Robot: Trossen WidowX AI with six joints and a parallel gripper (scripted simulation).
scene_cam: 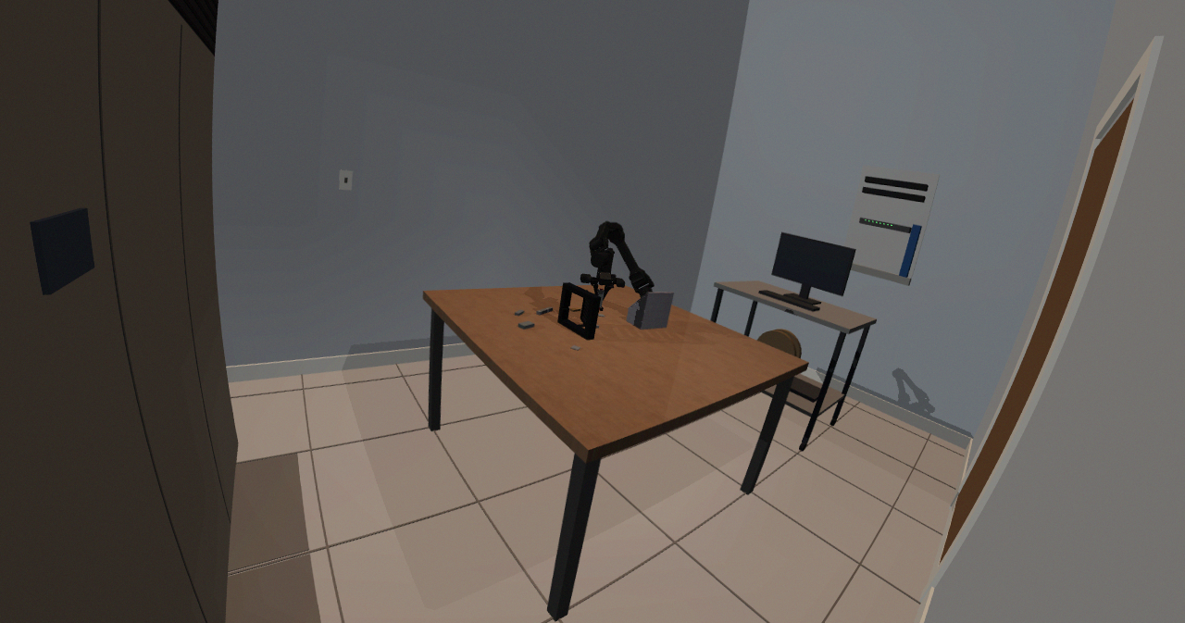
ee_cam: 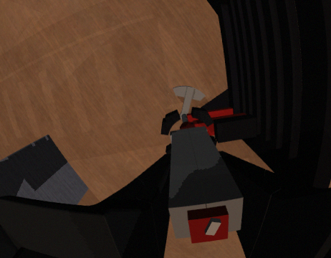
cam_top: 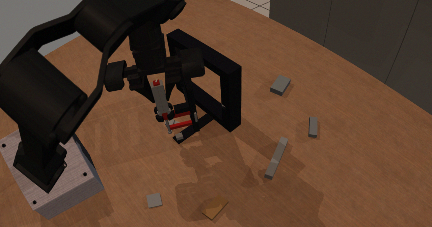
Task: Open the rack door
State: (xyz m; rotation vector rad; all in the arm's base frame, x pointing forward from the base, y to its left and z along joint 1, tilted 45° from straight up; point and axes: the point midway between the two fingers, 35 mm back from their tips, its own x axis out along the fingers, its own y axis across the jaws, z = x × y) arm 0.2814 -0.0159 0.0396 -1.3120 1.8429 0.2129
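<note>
Gripper [cam_top: 164, 114] [ee_cam: 193, 160] clamped partly closed on grey handle [cam_top: 160, 97] [ee_cam: 198, 161], likely to keep it turned; door [cam_top: 190, 105] [ee_cam: 258, 72] ajar, angle unclear.

Loose grey blocks [cam_top: 280, 84] [scene_cam: 526, 325] lie apart on bench [cam_top: 347, 177] [scene_cam: 580, 387]. Tan flat piece [cam_top: 215, 207] near thin grey square [cam_top: 154, 200]. Monitor [scene_cam: 813, 263] and keyboard [scene_cam: 787, 299] on side desk [scene_cam: 837, 314]; wall switch [scene_cam: 345, 180].

Wooden table [cam_top: 126, 177] [scene_cam: 596, 387] with scattered grey blocks [cam_top: 280, 85] [scene_cam: 526, 325], one flat tan piece [cam_top: 215, 208], upright black frame [cam_top: 235, 98] [scene_cam: 590, 321]
</note>
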